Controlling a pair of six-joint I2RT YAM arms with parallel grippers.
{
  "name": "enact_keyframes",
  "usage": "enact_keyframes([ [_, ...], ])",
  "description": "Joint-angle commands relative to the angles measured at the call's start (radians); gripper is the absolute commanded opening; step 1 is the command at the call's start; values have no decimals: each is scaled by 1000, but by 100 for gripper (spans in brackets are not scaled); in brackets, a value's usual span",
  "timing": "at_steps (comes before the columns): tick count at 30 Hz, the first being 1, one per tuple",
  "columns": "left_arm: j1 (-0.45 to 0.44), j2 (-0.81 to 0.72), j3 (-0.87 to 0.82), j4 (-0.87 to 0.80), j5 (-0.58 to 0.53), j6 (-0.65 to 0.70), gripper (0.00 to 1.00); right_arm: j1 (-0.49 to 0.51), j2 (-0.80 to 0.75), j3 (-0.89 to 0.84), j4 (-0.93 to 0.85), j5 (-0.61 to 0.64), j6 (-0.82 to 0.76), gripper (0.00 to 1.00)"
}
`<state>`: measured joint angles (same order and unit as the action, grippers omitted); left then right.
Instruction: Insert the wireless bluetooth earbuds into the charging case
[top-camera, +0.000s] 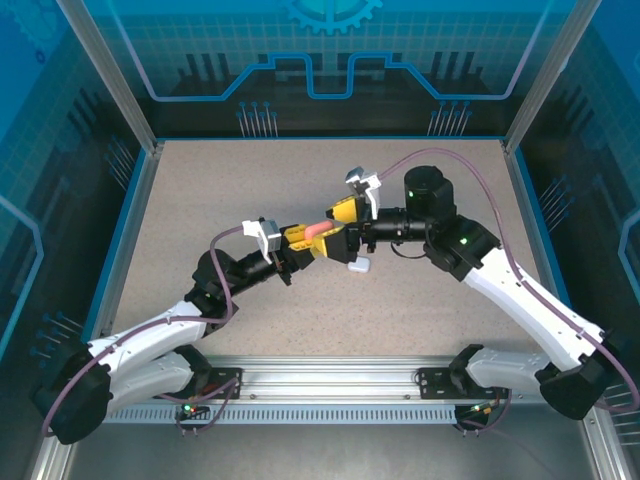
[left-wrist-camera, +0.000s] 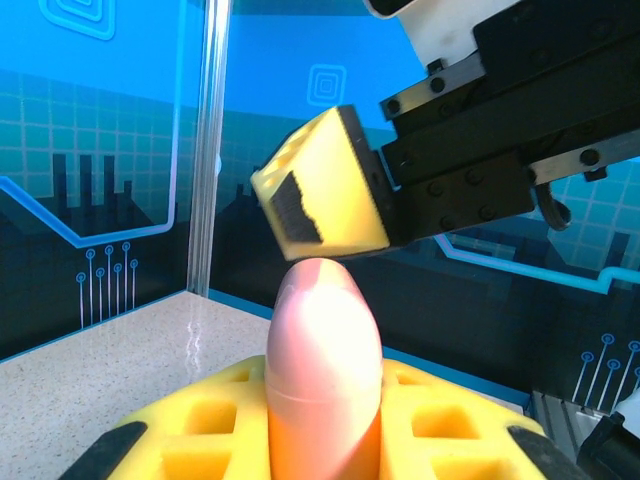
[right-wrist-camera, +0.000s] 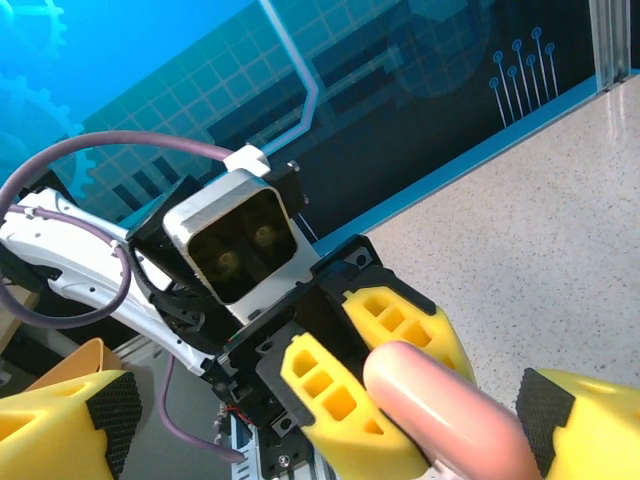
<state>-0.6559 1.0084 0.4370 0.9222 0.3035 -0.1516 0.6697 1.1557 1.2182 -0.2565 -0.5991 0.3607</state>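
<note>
Near the middle of the table, the left gripper reaches in from the near left corner, closed around a pink case and holding it clear of the surface. In the left wrist view the case stands upright between that gripper's yellow fingers, its rounded end sticking out past them. Just to the right, the right gripper meets it from the near right corner, jaws spread wide. One of its yellow fingers hangs close above the rounded end of the case; whether they touch cannot be told. In the right wrist view the case lies in the gap between the right gripper's two parted fingers, clearly apart only from the left-hand one. A small white object sits just beside the right gripper on its near side; whether it rests on the surface is unclear.
</note>
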Motion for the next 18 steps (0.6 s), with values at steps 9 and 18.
enact_keyframes([
  [9, -3, 11, 19, -125, -90, -16, 0, -8, -66, -13, -369, 702, -29, 100],
  [18, 1, 124, 67, -496, -244, -179, 0, -114, -137, -244, -348, 840, 25, 100],
])
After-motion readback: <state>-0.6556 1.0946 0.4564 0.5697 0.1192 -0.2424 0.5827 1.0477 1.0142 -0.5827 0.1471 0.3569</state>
